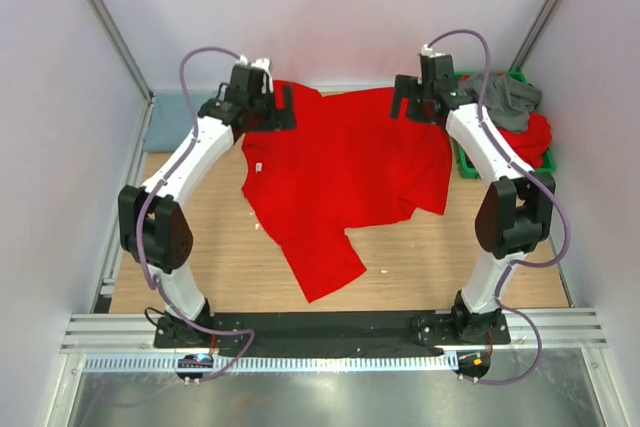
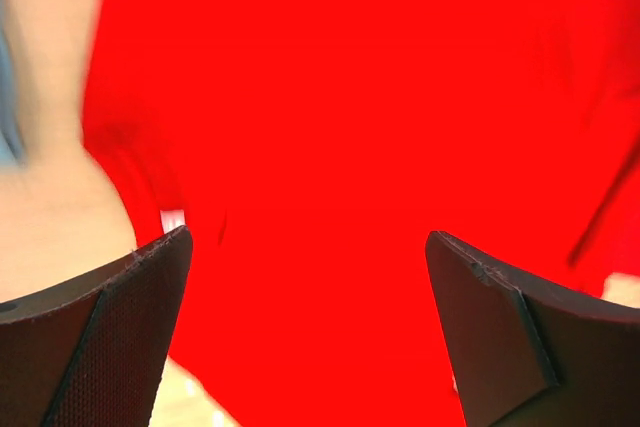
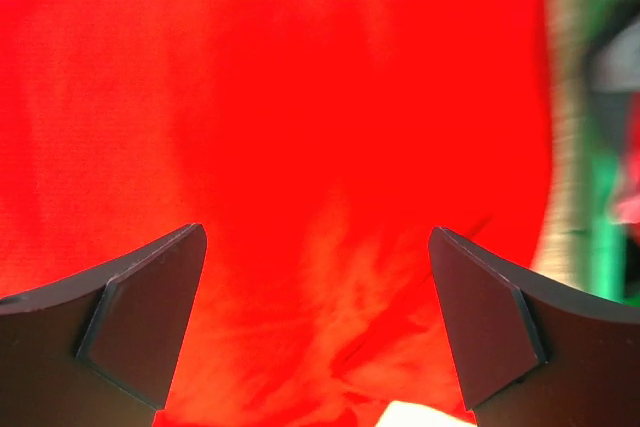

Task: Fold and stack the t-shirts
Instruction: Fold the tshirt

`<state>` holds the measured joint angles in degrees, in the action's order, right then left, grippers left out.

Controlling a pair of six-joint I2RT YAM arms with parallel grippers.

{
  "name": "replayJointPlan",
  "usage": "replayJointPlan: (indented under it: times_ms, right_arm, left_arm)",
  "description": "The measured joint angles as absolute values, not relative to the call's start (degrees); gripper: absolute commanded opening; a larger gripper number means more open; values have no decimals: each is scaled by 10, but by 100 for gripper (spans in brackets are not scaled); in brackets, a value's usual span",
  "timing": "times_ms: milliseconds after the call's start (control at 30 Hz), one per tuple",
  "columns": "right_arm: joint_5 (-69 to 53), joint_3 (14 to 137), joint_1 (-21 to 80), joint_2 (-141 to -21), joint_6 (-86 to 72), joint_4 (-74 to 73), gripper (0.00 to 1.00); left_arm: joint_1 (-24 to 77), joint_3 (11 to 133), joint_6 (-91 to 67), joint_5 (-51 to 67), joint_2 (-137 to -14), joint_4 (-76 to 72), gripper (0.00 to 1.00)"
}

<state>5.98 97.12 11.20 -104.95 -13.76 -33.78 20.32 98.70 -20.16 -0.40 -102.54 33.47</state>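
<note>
A bright red t-shirt point(image 1: 345, 172) lies spread and rumpled on the wooden table, one sleeve pointing to the near edge. Its small white label point(image 1: 258, 167) shows at the left edge. My left gripper point(image 1: 283, 107) is open above the shirt's far left corner. In the left wrist view the red cloth point(image 2: 340, 147) fills the gap between the fingers point(image 2: 110, 337). My right gripper point(image 1: 403, 99) is open above the far right corner. The right wrist view shows red cloth point(image 3: 300, 147) under its open fingers point(image 3: 500, 337). Neither gripper holds anything.
A green bin point(image 1: 470, 162) stands at the far right with a dark grey shirt point(image 1: 510, 99) and a red shirt point(image 1: 538, 137) heaped in it. A dusty blue-grey cloth point(image 1: 180, 122) lies at the far left. Walls close in on both sides.
</note>
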Motion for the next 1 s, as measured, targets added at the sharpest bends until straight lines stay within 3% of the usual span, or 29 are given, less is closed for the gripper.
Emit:
replayJointPlan:
  times_ms: [200,500,1000]
  right_arm:
    - [-7,875,112,-1053,-149,-318,100]
    - [5,733,113,-1018,-155,-298,100]
    - [86,526,113,-871,-244,-279,100]
  left_arm:
    - [212,814,-267,11,-1061,302,97]
    - [235,749,-317,14,-1104,275,95]
    - [136,545,-356,-78,-948,224,96]
